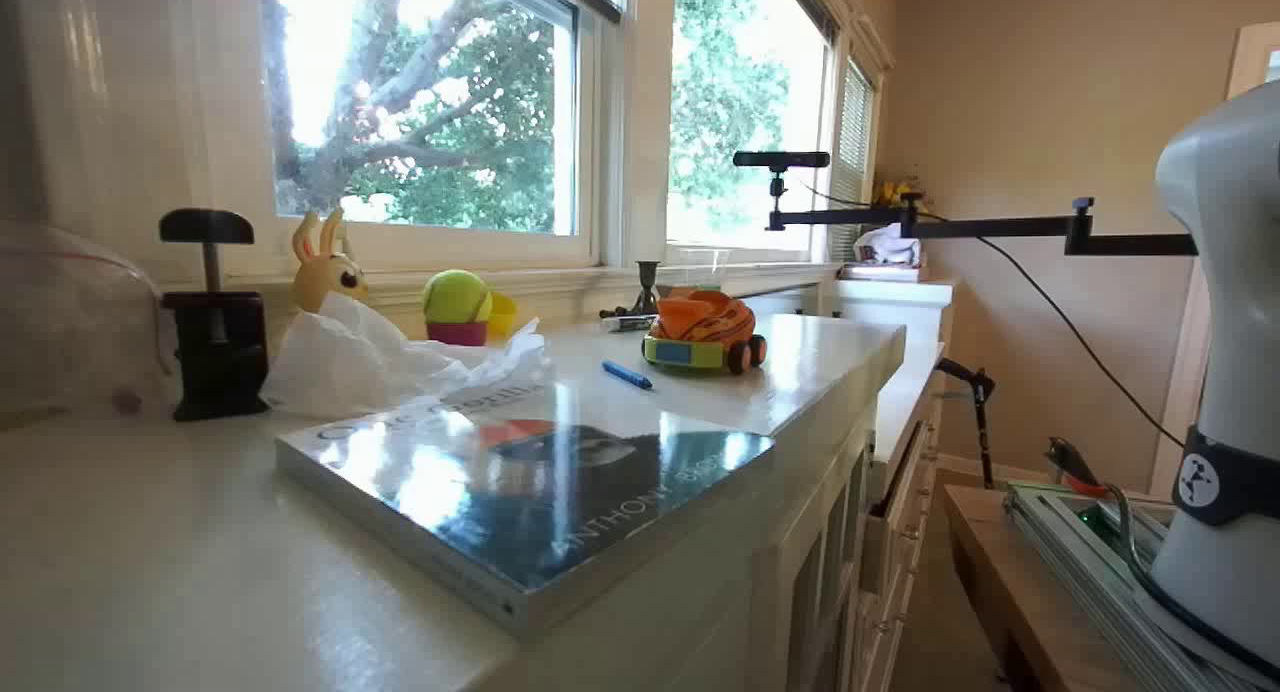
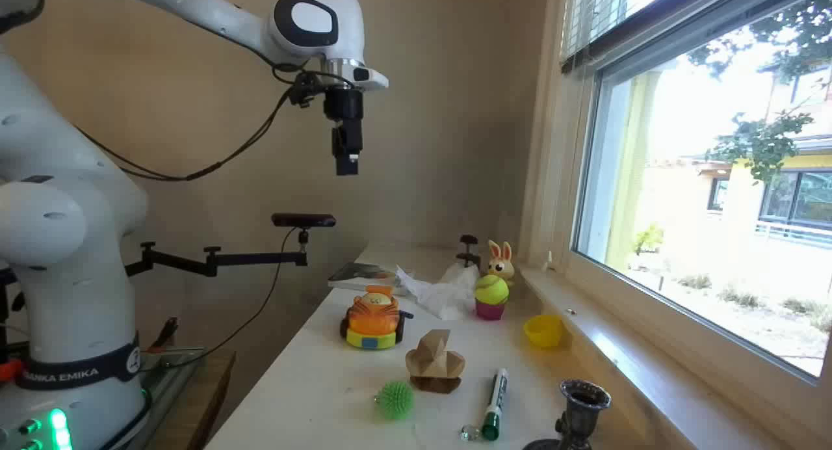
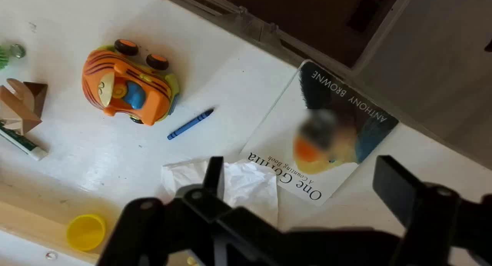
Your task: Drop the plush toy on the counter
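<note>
No clearly plush toy shows. A yellow rabbit toy with long upright ears stands by the window wall at the back of the white counter. I cannot tell whether it is plush. The rabbit toy also shows behind a tennis ball in a magenta cup. In the wrist view the gripper hides most or all of that area. My gripper points down, high above the counter. In the wrist view my gripper has its fingers wide apart with nothing between them. Only its tip is in view at the top edge of an exterior view.
On the counter are an orange toy car, a book, crumpled white paper, a black clamp, a blue crayon, a yellow cup, a green spiky ball, a marker and a dark candle holder.
</note>
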Available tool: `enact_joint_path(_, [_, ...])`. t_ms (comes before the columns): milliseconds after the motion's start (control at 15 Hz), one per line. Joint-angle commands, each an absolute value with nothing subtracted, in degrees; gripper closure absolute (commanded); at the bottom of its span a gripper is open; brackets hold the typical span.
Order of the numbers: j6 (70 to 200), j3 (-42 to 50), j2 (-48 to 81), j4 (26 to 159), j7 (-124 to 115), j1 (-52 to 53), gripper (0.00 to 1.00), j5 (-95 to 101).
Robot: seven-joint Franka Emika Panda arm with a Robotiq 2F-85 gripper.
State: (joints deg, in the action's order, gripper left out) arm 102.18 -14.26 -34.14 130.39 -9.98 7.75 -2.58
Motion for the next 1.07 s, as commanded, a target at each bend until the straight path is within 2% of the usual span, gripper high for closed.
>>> enact_joint_path(0, [102.08,-13.85,-34.02,130.22,-10.25,8.31,0.00,-2.29])
enact_joint_path(333, [102.09,-13.85,-34.03,130.21,-10.25,8.31,0.00,-2.29])
enact_joint_path(533, [100.39,-12.86,-33.51,129.97,-0.44,9.63,0.00,2.29])
enact_joint_path(1000, [106.36,-6.93,-31.30,128.78,-2.03,3.66,0.00,10.01])
